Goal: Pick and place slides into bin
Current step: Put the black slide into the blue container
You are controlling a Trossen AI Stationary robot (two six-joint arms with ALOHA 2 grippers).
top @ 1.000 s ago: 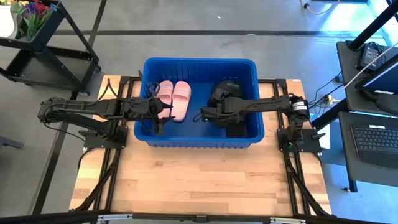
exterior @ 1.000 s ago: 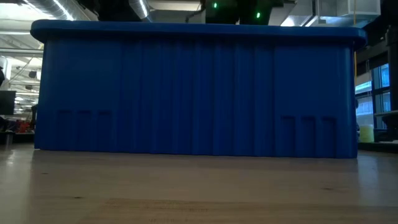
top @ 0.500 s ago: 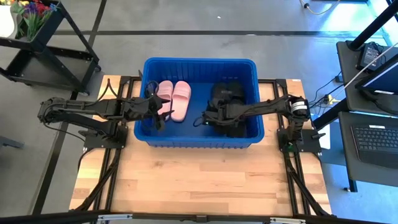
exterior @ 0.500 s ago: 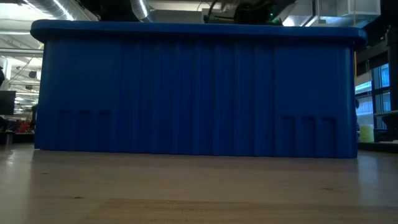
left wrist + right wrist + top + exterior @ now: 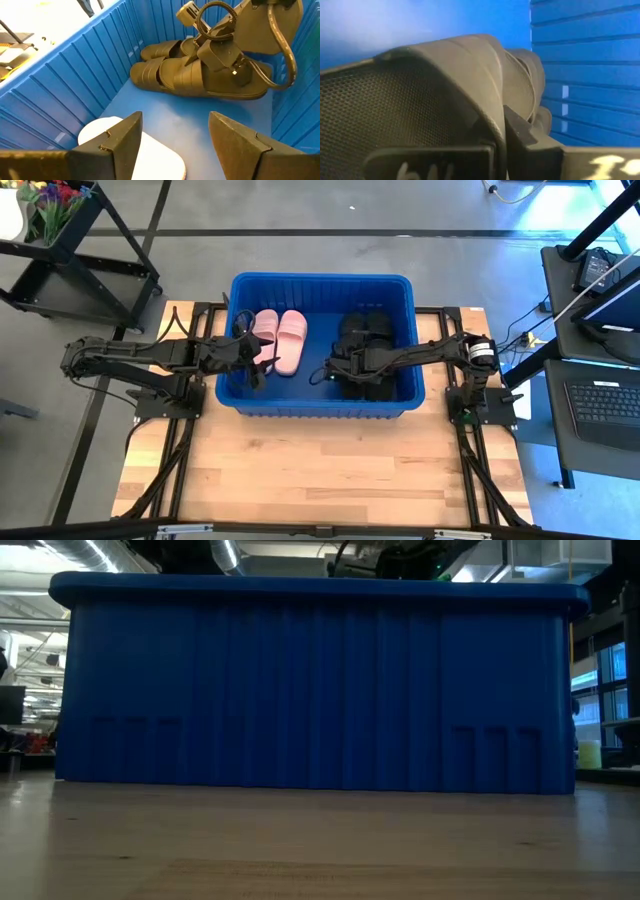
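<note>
High view: right gripper [image 5: 335, 370] clamps a black slide [image 5: 372, 362] inside the bin [image 5: 320, 282] at 3 o'clock, release due next; left gripper [image 5: 258, 365] open at 9 o'clock.

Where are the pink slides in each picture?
High view: the pink slides lie side by side in the bin's left half, beside the left gripper.
Low view: not visible; the bin's wall hides everything inside.
Left wrist view: one pale slide shows between the gripper's fingers.
Right wrist view: not in it; a black slide fills the picture.
Shared landmark: the blue bin.
</note>
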